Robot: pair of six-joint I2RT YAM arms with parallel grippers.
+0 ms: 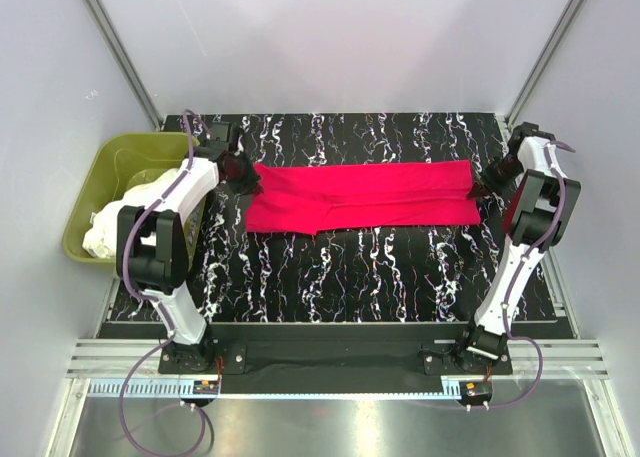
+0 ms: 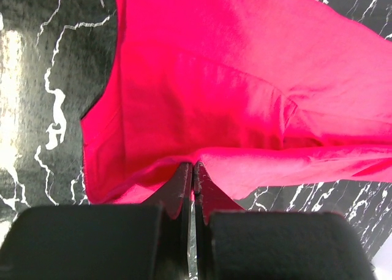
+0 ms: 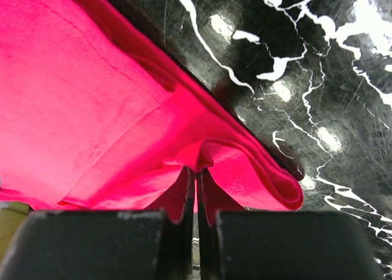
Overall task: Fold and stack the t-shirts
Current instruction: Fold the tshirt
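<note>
A crimson-red t-shirt [image 1: 360, 195] lies stretched as a long folded band across the black marbled table [image 1: 350, 267]. My left gripper [image 1: 247, 182] is shut on the shirt's left end; the left wrist view shows the red cloth [image 2: 233, 90] pinched between the closed fingertips [image 2: 193, 166]. My right gripper [image 1: 478, 189] is shut on the right end, with a red fold [image 3: 122, 108] caught at its closed tips [image 3: 197, 170]. White to cream t-shirts [image 1: 135, 212] lie bunched in the tub at the left.
An olive-green plastic tub [image 1: 95, 187] stands off the table's left edge, beside the left arm. Metal frame posts rise at the back corners. The marbled table surface [image 3: 318, 78] lies bare in front of the shirt.
</note>
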